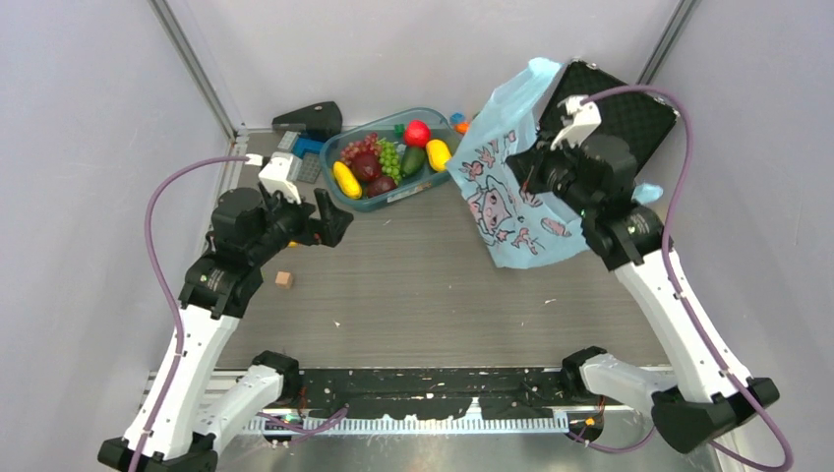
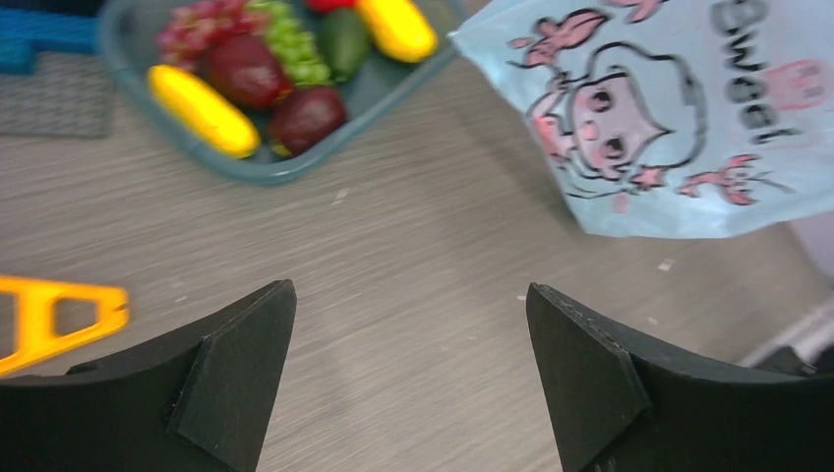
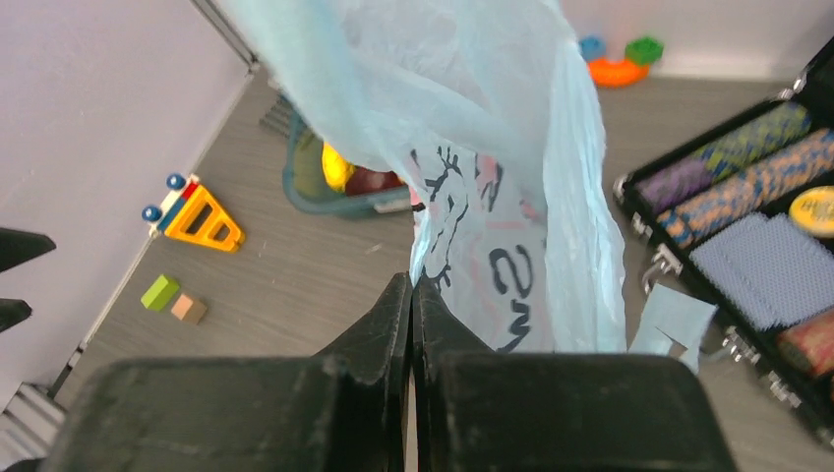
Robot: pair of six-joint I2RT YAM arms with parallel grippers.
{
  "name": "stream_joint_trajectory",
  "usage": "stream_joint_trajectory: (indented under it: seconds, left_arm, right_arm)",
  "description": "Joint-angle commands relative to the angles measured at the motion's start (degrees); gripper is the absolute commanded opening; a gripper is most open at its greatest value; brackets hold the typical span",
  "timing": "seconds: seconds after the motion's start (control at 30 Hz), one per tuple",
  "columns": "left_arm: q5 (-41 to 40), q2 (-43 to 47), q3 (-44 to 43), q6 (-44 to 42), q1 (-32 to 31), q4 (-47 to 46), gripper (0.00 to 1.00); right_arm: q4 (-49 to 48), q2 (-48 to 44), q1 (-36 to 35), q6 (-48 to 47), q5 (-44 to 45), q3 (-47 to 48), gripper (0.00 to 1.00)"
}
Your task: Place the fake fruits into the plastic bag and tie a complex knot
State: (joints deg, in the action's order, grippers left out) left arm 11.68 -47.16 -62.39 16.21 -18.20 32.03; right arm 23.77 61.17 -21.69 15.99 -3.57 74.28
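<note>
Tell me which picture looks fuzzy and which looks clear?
Left wrist view: the fake fruits in the tub look smeary and soft. Right wrist view: light glows through the plastic bag, so it looks see-through. Top view: the clearest one, evenly lit across the table.

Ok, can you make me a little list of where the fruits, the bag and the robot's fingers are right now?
fake fruits: all in the clear tub, none bagged
plastic bag: held up, hanging on the right side
right fingers: shut on the plastic bag's edge
left fingers: open, empty, over the table
</note>
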Motion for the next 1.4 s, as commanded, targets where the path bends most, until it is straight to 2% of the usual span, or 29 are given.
stream_joint_trajectory:
  seconds: [0.0,0.13,0.23,0.53,0.63,0.77,0.93,1.0,1.07,1.2,1.27,1.3,1.33,1.37]
  left_arm:
    - [5.56,-1.32,3.66,8.96,-5.99,-13.28,0.91]
    - [9.70,-3.93,6.99,18.50,-8.61,-24.78,0.93]
    - [8.10,-5.49,8.49,22.13,-11.20,-31.49,0.96]
    - [2.88,-12.16,5.91,25.26,-16.59,-40.08,0.99]
    - [0.32,-12.53,5.62,25.49,-16.78,-39.64,0.99]
    - [0.80,-12.57,6.95,28.39,-16.71,-44.20,0.99]
    - [-3.01,-13.60,6.20,27.68,-16.80,-44.56,0.97]
    - [-4.17,-14.31,5.96,27.92,-16.85,-43.82,0.88]
    - [-4.03,-14.95,5.97,28.61,-16.80,-44.09,0.69]
    - [-3.43,-16.20,5.70,27.81,-16.78,-44.54,0.37]
    - [-4.16,-16.38,5.13,25.39,-16.78,-42.43,0.16]
    - [-4.22,-16.53,4.74,24.14,-16.78,-41.31,0.03]
    - [-3.56,-16.75,4.16,22.39,-16.78,-40.19,0.00]
    - [-2.09,-17.07,3.22,20.01,-16.72,-38.91,0.00]
  right_arm:
    - [-4.79,-2.81,-6.26,6.25,10.10,-7.50,0.05]
    - [-6.12,-2.29,-12.03,6.98,14.41,-10.84,0.05]
    - [-8.22,-2.21,-14.47,8.17,15.83,-13.89,0.05]
    - [-10.08,0.09,-21.20,7.65,23.32,-14.09,0.05]
    - [-9.98,1.33,-22.29,7.13,24.26,-13.58,0.05]
    - [-9.78,2.94,-23.37,6.70,26.02,-13.23,0.05]
    - [-10.25,4.70,-24.37,6.86,26.45,-13.13,0.05]
    - [-10.19,5.22,-24.78,6.86,26.63,-12.88,0.05]
    - [-9.81,5.72,-25.23,6.68,26.66,-12.41,0.05]
    - [-7.93,6.34,-25.72,6.28,26.62,-10.96,0.08]
    - [-6.22,6.20,-25.84,5.86,25.83,-9.59,0.22]
    - [-4.35,6.10,-25.85,5.49,24.92,-8.30,0.34]
    - [-3.12,6.09,-25.85,5.30,23.67,-7.32,0.39]
    - [-0.61,6.18,-25.85,4.76,22.72,-5.09,0.48]
